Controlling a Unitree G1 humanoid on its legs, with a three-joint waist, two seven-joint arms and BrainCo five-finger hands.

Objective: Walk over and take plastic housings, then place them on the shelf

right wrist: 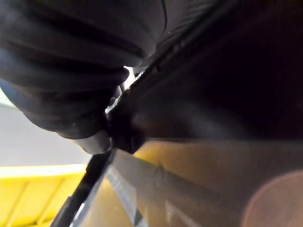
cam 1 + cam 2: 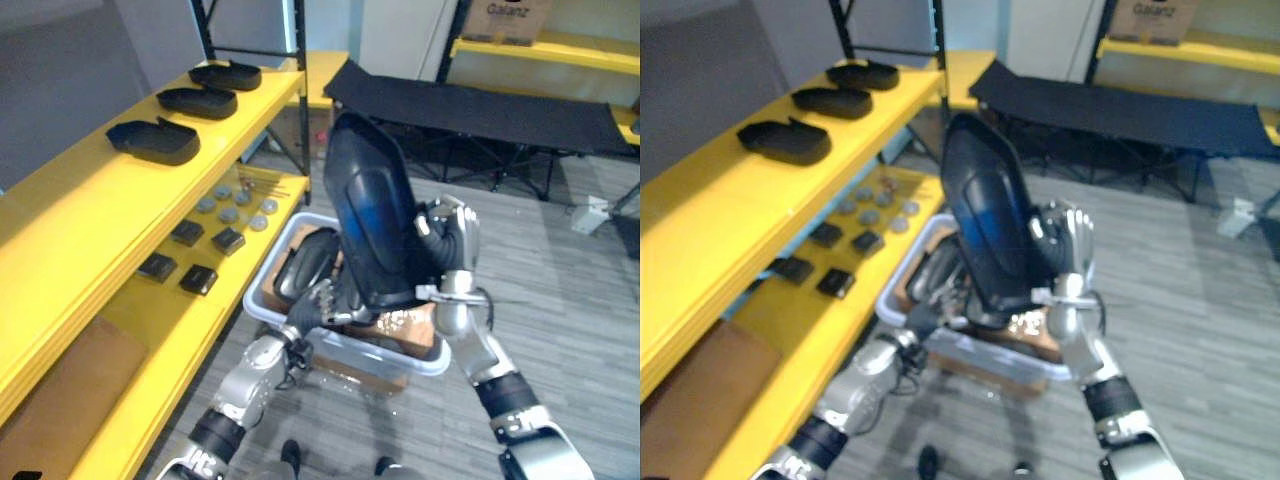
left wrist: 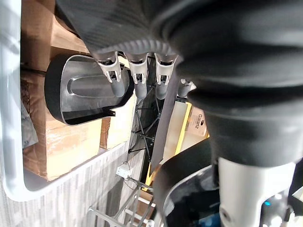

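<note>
The right hand (image 2: pixel 452 238), at centre right of the frame, curls its fingers round the right edge of the held housing (image 2: pixel 368 215). This large black shell stands upright at centre frame, above the grey bin (image 2: pixel 390 352). The left hand (image 2: pixel 312 305) sits just below the shell's lower edge, its fingers loosely extended; I cannot tell whether they touch it. A second housing (image 3: pixel 90 94) lies in the bin. Three housings (image 2: pixel 155 140) rest in a row on the yellow shelf (image 2: pixel 60 215) at upper left.
</note>
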